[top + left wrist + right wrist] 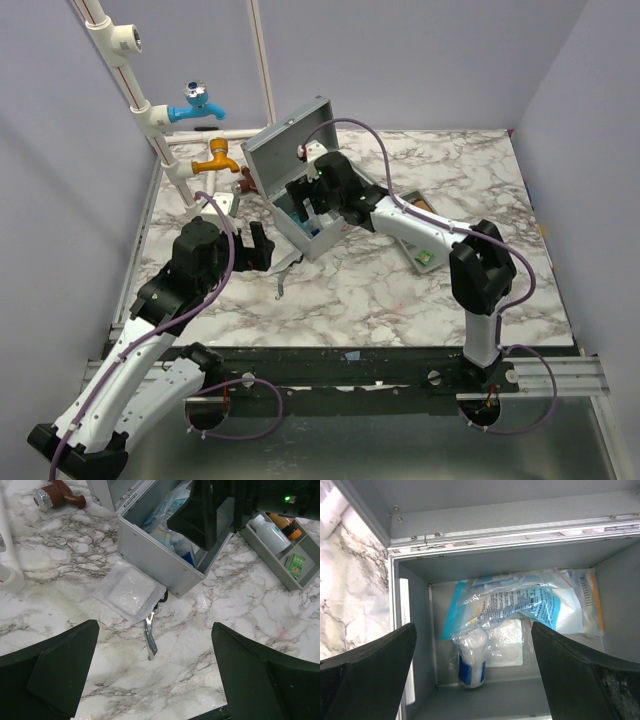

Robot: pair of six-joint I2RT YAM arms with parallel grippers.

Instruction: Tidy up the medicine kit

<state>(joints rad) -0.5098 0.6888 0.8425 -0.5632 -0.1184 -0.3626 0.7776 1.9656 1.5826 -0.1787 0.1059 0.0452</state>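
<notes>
Your right fingers and left fingers are spread; lift the right straight up, clear of the kit walls.

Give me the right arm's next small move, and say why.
Probably lift the right gripper straight up out of the medicine kit. Its jaws stand open and empty above the packets and bandage roll lying inside, so nothing is left to do there, while a gauze packet and scissors lie outside beside its front wall.
</notes>
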